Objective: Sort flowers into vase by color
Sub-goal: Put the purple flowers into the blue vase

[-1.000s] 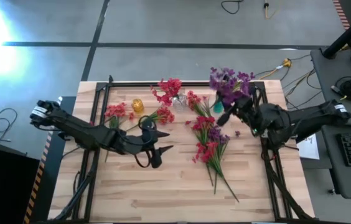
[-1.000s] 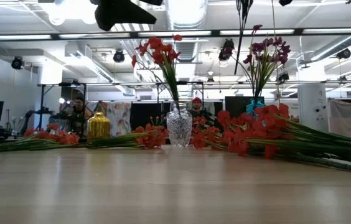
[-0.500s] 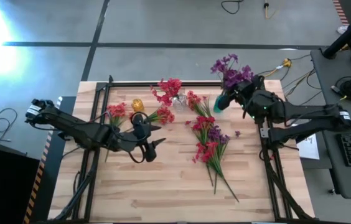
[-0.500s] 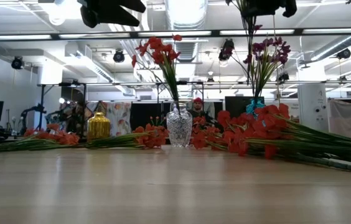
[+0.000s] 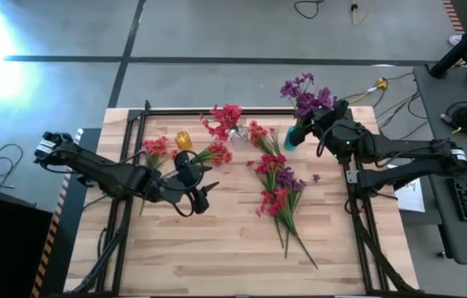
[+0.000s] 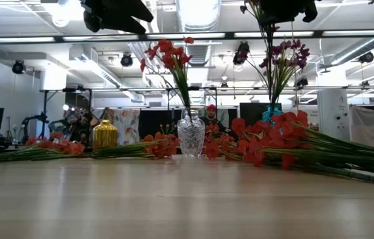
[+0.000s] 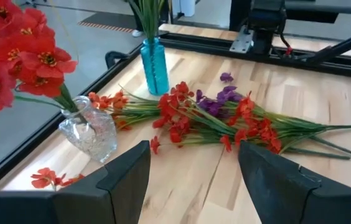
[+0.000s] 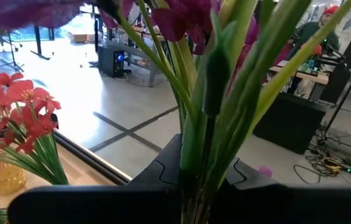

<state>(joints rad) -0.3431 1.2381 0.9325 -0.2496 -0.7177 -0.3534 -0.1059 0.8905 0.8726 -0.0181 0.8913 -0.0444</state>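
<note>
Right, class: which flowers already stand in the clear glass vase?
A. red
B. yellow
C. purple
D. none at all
A: the clear glass vase holds red flowers, while the purple flowers rise from the blue vase.

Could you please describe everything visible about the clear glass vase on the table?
The clear glass vase looks like faceted, textured glass, round-bodied with a narrower neck. It stands upright near the table's far edge, between the gold vase and blue vase, holding red flowers on green stems. No gripper touches it.
</note>
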